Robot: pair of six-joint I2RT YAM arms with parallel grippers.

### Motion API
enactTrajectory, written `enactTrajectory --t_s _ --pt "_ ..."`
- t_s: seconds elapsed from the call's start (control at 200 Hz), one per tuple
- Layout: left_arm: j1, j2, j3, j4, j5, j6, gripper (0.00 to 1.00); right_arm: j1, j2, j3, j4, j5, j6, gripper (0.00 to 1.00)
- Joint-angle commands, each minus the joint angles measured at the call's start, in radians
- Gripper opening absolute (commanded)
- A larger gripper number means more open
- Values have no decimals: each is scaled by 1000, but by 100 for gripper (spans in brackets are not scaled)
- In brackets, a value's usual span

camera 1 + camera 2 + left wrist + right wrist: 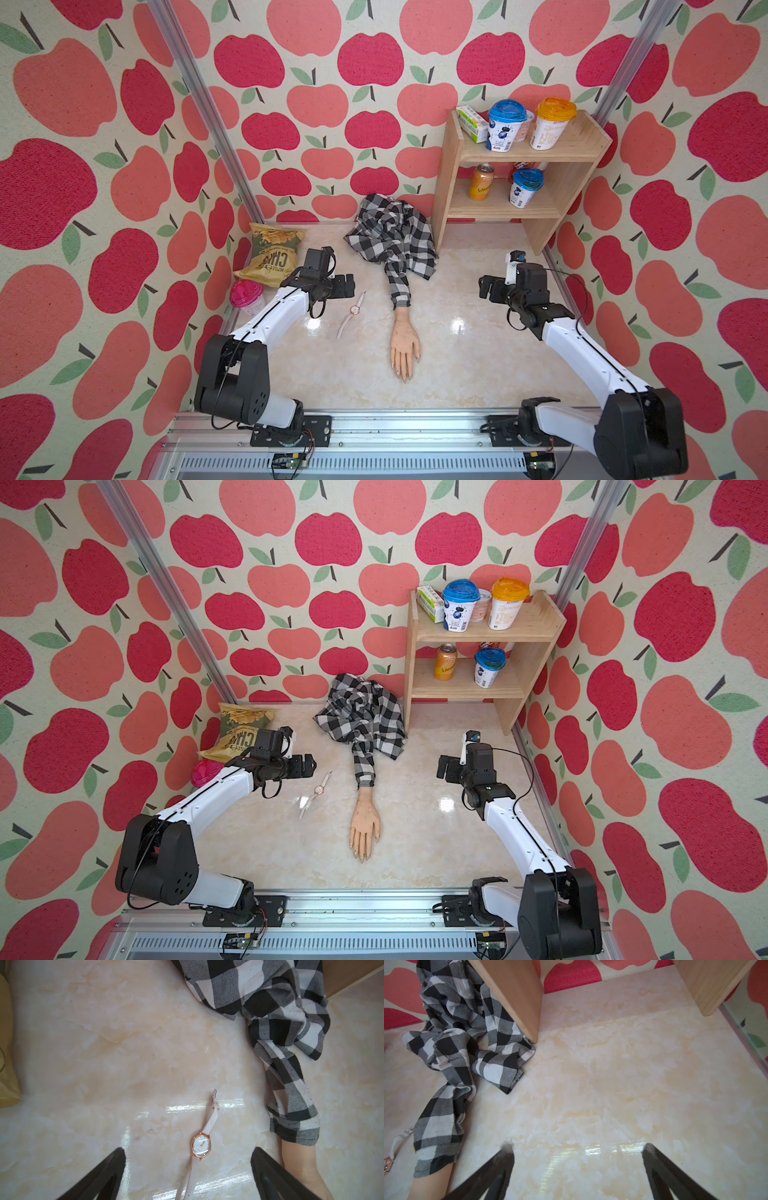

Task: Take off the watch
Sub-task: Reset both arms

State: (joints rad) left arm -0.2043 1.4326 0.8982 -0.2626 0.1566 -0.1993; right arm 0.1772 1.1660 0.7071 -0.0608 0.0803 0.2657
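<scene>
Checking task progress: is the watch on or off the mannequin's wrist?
Off: the watch lies flat on the table beside the mannequin hand, wrist bare.

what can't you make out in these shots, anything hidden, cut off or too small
Watch: one strap end runs off the left wrist view's edge; dial too small to read in both top views.
Mannequin hand: fingers cut off in both wrist views; forearm hidden under the checked shirt.
Red item on the lower shelf: mostly behind the blue-lidded cup, unidentifiable.
Pink-lidded cup: partly behind the left arm in both top views.
</scene>
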Motion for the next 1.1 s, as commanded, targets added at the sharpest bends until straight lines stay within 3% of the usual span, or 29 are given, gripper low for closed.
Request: enactTrajectory --t_s 0.0,0.075,0.17,0.285,0.38,0.515,0.75,0.795,0.925,0.99,1.095 --pt "55 -116 -193 289 17 94 97 -24 -54 -122 178 64 -84 100" --pt "92 -167 -254 334 -23 127 98 -32 -75 -204 270 90 -115 100" --pt "158 -173 -257 309 28 160 97 -35 -69 -288 409 134 -165 100" --pt "186 -131 -283 379 39 247 97 -87 -27 -354 583 71 -189 100" --pt "217 -67 -338 510 45 225 97 -133 70 -333 629 24 -200 100" --pt "204 9 -350 658 70 279 97 -156 181 -354 789 -47 -167 100" --pt "208 124 -360 868 71 317 97 -166 316 -319 894 -109 -186 100" --pt "207 104 -367 841 69 313 97 -166 337 -302 881 -145 -198 100" --pt "197 141 -508 1140 67 332 97 -164 353 -329 935 -150 -207 100" --pt "184 129 -491 1086 27 331 97 -164 394 -386 1089 -169 -206 100" --pt "211 136 -476 1072 53 304 97 -163 385 -366 1037 -205 -220 100"
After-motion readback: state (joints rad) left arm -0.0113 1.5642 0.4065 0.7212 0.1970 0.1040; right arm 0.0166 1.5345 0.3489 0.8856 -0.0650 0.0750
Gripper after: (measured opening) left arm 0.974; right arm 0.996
